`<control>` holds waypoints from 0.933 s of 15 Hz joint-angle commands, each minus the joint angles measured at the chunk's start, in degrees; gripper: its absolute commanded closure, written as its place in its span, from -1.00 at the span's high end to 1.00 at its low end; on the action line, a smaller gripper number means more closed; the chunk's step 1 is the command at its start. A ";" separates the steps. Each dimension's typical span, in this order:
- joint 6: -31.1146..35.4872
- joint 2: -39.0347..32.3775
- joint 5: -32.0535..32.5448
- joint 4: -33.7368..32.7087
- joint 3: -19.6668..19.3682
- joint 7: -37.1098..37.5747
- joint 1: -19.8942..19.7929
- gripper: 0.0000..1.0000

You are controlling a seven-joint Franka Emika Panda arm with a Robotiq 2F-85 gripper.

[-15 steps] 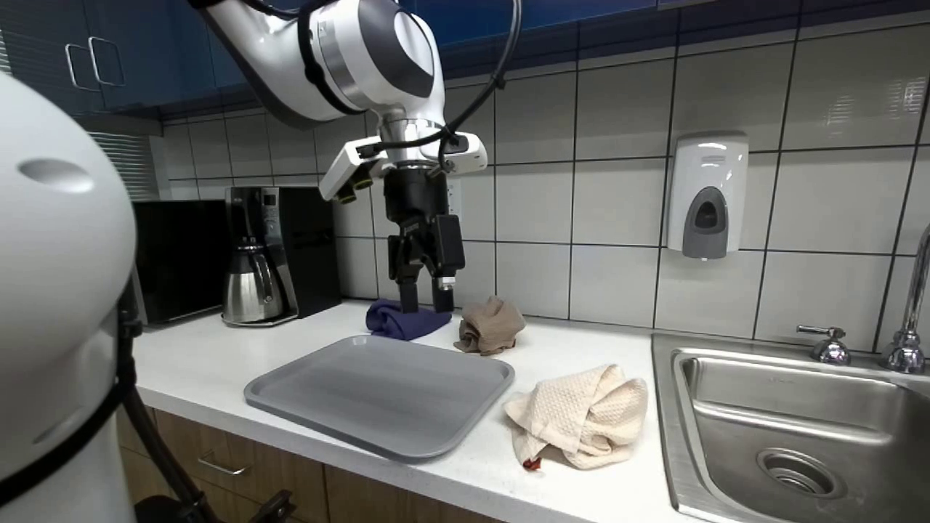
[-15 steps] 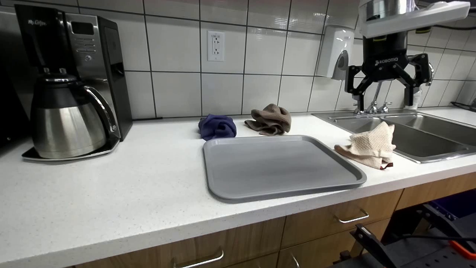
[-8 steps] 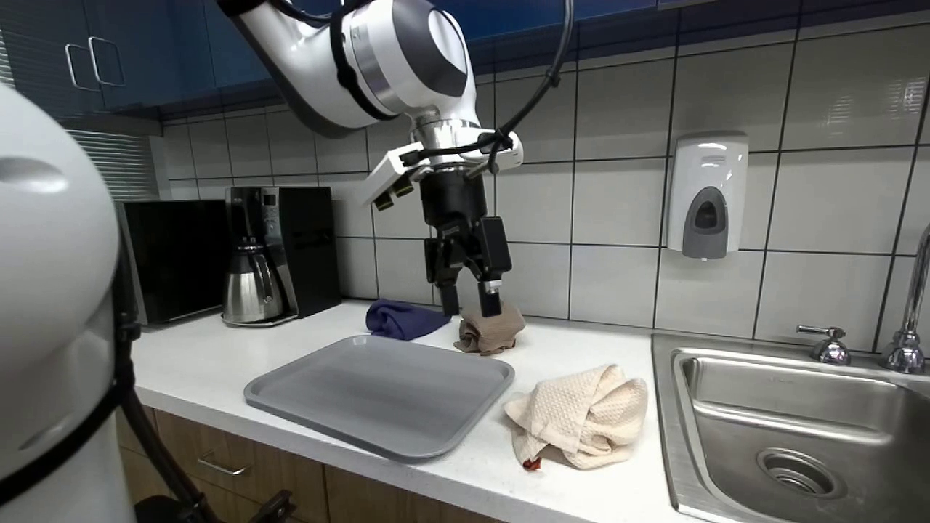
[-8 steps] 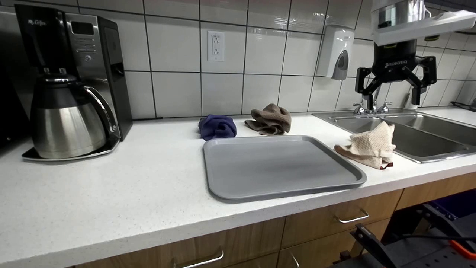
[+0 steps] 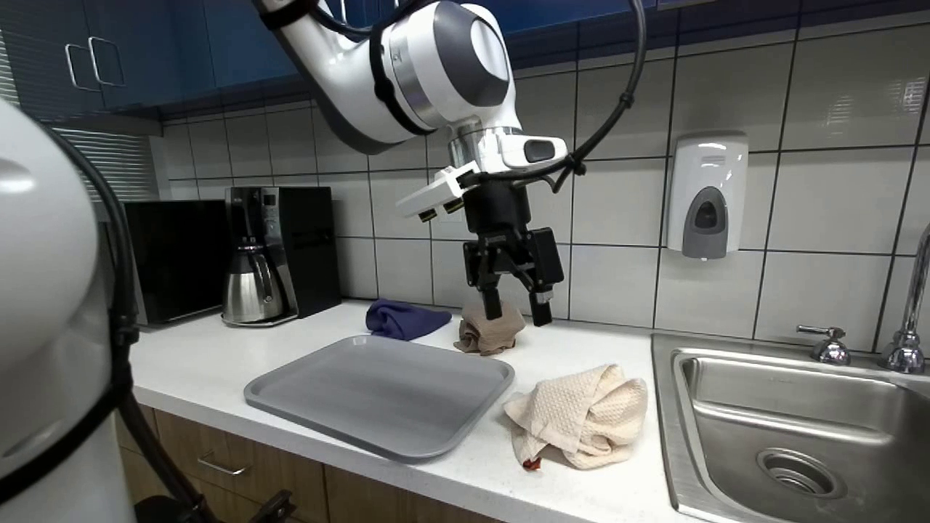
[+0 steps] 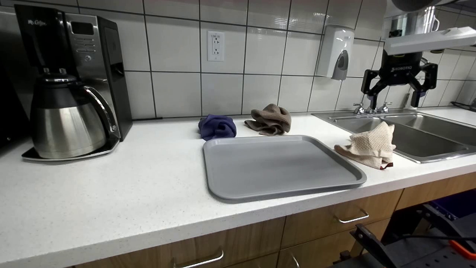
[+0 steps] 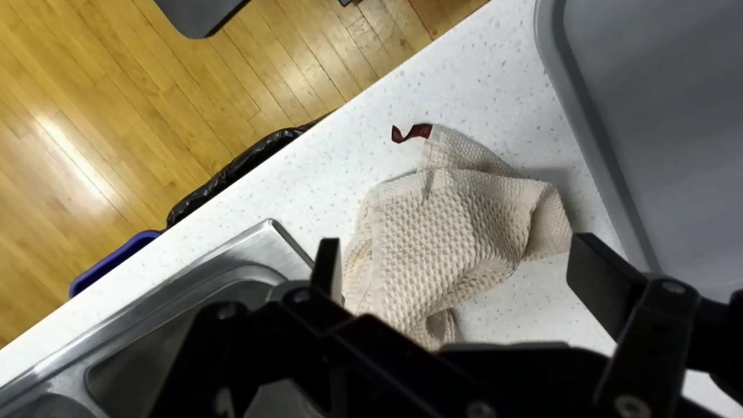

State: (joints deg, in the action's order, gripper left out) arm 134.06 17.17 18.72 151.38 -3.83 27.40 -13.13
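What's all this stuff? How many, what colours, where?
Counter: 1, white, along wall
Tray: 1, grey, on counter
Sink: 1, silver, in counter
Tap: 1, silver, on sink
Cream cloth: 1, cream, between tray and sink
Blue cloth: 1, blue, behind tray
Brown cloth: 1, brown, beside blue cloth
Coffee maker: 1, black and silver, on counter
Coffee pot: 1, mostly silver, in coffee maker
Soap dispenser: 1, mostly white, on wall
Outlet: 1, white, on wall
Drawers: several, brown, under counter
Cupboards: several, blue, above counter
Arm: 1, mostly white, above counter
Pincer: 1, black, open, above counter
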 commanded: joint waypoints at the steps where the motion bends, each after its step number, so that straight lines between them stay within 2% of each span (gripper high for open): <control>1: 5.27 -3.99 2.57 -1.35 -0.99 -2.01 -2.08 1.00; 8: 14.81 -12.36 6.18 -3.35 -3.11 -0.82 -3.19 1.00; 14: 21.20 -19.34 8.18 -5.54 -6.90 -0.53 -2.42 1.00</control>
State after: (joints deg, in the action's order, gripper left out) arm 152.70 1.50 24.96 147.94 -9.13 26.74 -15.52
